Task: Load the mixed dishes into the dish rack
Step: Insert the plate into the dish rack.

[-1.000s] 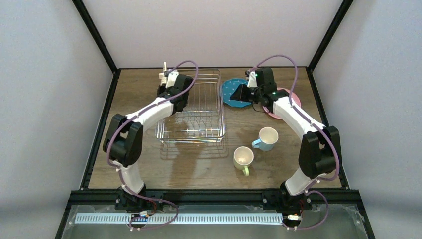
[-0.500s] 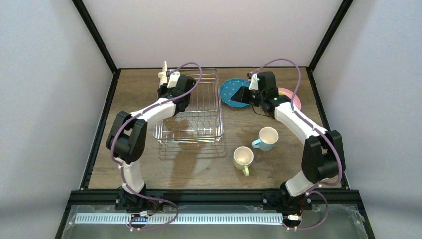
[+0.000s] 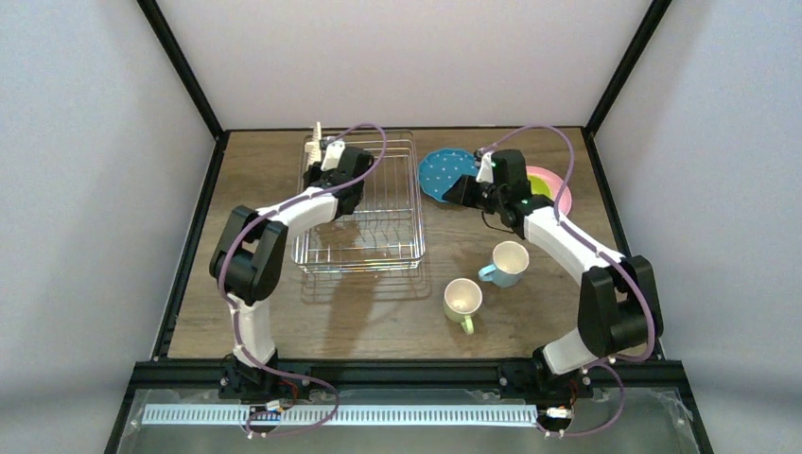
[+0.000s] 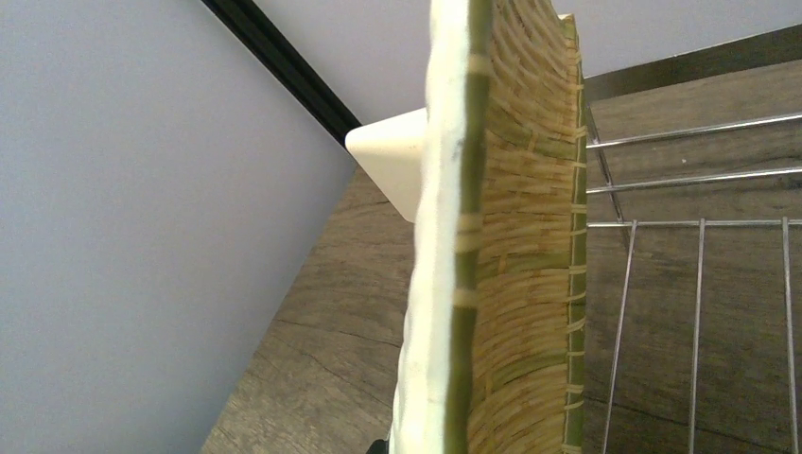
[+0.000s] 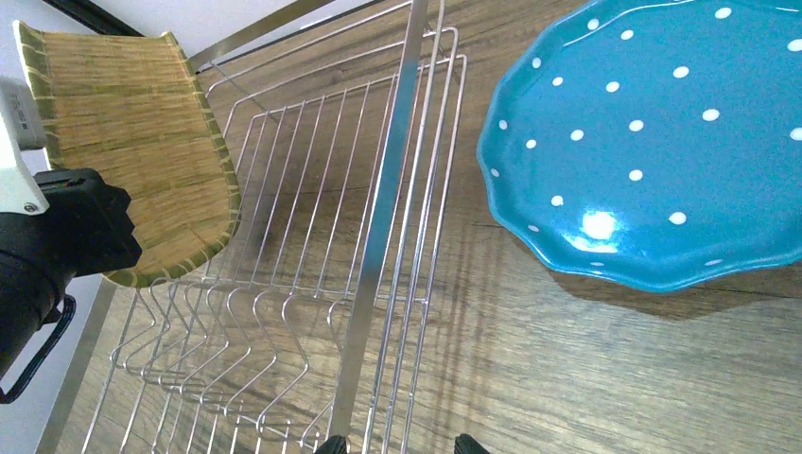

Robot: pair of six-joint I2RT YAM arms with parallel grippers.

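Top: left gripper (image 3: 320,153) clamped on the woven plate (image 3: 315,140), which stands on edge over the far-left corner of the rack (image 3: 359,267). Right gripper (image 3: 462,191) is beside the teal plate (image 3: 439,170). Blue mug (image 3: 509,261), yellow-green mug (image 3: 462,299) and pink plate (image 3: 560,192) sit outside the rack.
Left wrist: woven plate (image 4: 515,284) upright (edge-on to camera), rack (image 4: 700,284) wires to its right.
Right wrist: right gripper (image 5: 397,446) spread, empty. Teal plate (image 5: 662,142) flat on wood beside the rack (image 5: 378,236).

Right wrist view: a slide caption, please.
Left gripper holds the tan woven-look plate at the dish rack corner; teal dotted plate sits outside.
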